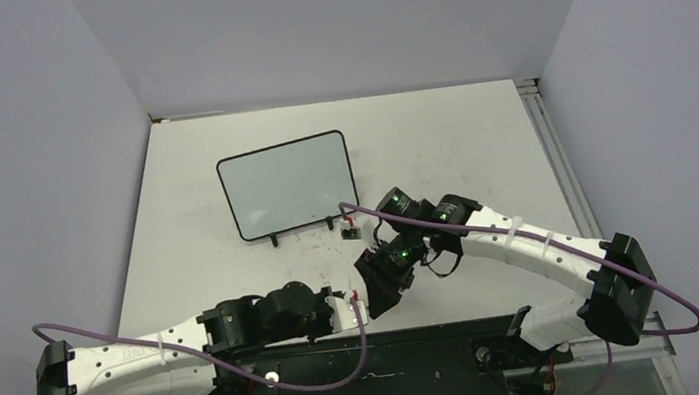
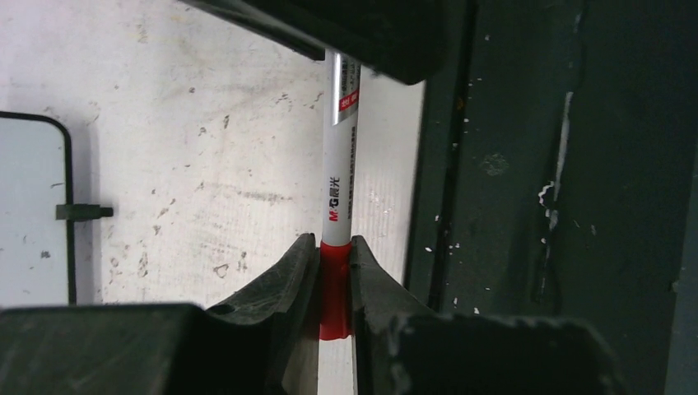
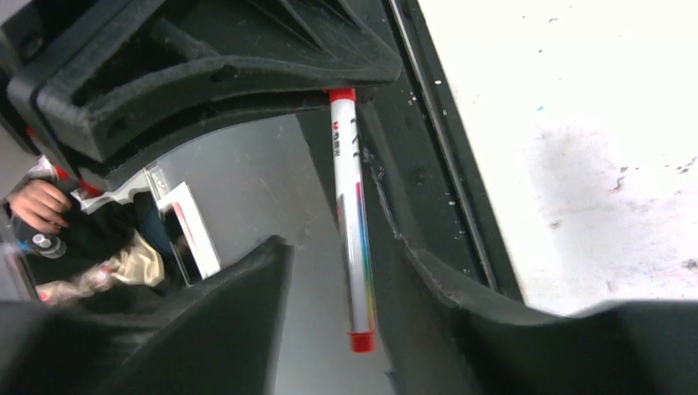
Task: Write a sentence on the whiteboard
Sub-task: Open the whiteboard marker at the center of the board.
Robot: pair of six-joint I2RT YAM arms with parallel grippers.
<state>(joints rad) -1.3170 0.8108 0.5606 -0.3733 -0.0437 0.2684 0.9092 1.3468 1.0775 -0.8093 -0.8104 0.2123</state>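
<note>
White scuffed tabletop [image 1: 477,133] carries the whiteboard [image 1: 289,184], sitting toward its far middle. We see the left gripper [image 2: 334,280] pinching the marker [image 2: 337,181] by its red end, while the right gripper [image 3: 346,251] stands spread around its barrel.

A white marker [image 2: 336,181] with a red band and M&G lettering hangs over the near edge of the scuffed white tabletop [image 1: 438,138], beside a black base plate [image 1: 422,348]. The right arm's small red-and-black wrist camera is above mid-table. A metal rail [image 1: 544,126] lines the right edge.
</note>
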